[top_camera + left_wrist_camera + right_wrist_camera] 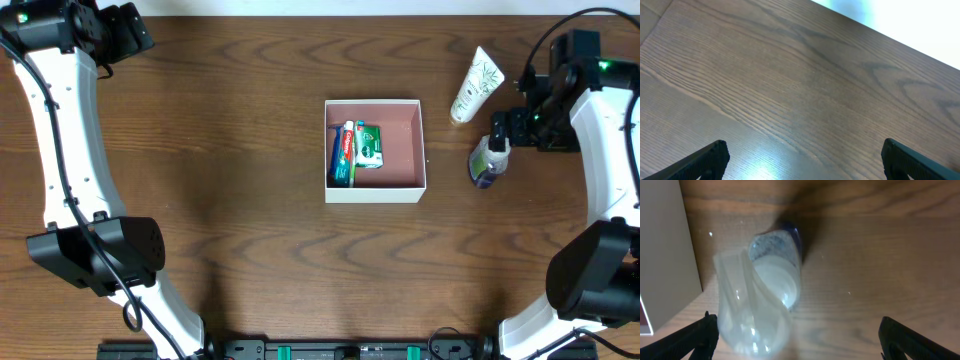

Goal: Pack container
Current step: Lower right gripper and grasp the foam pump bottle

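Note:
The container (402, 140), a square white-walled box with a pink inside, sits mid-table and holds a toothpaste box (345, 152) and a green pack (369, 146). Just right of it stands a small bluish bottle with a clear cap (489, 160). My right gripper (500, 132) hovers directly above that bottle, open. In the right wrist view the clear-capped bottle (765, 295) rises between the wide-spread fingers, close to the left finger (702, 337), with the gripper (797, 342) untouched by it. My left gripper (128, 32) is open at the far-left corner over bare wood (805, 167).
A white tube with a leaf print (475, 84) lies behind the bottle, at the back right. The container's white outer wall (665, 255) fills the left edge of the right wrist view. The table's far edge (890, 37) runs close to the left gripper.

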Motion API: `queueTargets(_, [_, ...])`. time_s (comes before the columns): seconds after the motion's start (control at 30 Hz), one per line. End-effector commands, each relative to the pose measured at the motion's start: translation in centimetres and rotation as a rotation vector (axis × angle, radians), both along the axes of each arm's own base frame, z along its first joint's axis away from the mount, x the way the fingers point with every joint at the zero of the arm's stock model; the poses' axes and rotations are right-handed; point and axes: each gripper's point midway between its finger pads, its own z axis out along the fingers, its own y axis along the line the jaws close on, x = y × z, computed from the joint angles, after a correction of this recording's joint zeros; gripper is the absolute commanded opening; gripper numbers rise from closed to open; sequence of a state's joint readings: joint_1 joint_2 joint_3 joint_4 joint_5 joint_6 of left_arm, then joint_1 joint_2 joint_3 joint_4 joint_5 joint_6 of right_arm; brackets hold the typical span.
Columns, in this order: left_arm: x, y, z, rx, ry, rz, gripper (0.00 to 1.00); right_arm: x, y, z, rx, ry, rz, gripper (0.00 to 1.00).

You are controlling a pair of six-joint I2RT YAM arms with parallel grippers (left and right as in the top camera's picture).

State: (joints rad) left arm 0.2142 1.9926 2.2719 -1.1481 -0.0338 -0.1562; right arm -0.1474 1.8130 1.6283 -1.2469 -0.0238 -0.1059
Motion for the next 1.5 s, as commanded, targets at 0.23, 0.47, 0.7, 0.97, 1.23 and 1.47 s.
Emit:
queueTargets(0.23, [0.0,0.3,-0.2,0.012,0.010,0.005,0.98,1.5,0.2,0.0,0.043,-0.063,-0.093,0.99])
queueTargets(0.47, [0.0,0.3,-0.2,0.012,0.010,0.005,0.98,1.4,0.2,-0.3,0.052,-0.058,-0.139,0.99])
queueTargets(0.7, [0.0,0.3,-0.2,0.012,0.010,0.005,0.98,1.0,0.8,-0.9,0.082,-0.039,-0.151,0.90])
queueTargets(0.97, [0.0,0.3,-0.2,0.011,0.010,0.005,0.98,0.7,0.8,-1.8,0.087,-0.026,-0.185,0.65])
queueTargets(1.23, [0.0,0.3,-0.2,0.012,0.010,0.005,0.98,0.8,0.6,-1.8,0.083,-0.030,-0.236,0.54])
queueTargets(1.47, [0.0,0.3,-0.2,0.012,0.010,0.005,0.98,0.9,0.5,-1.8,0.086,-0.032,-0.271,0.43])
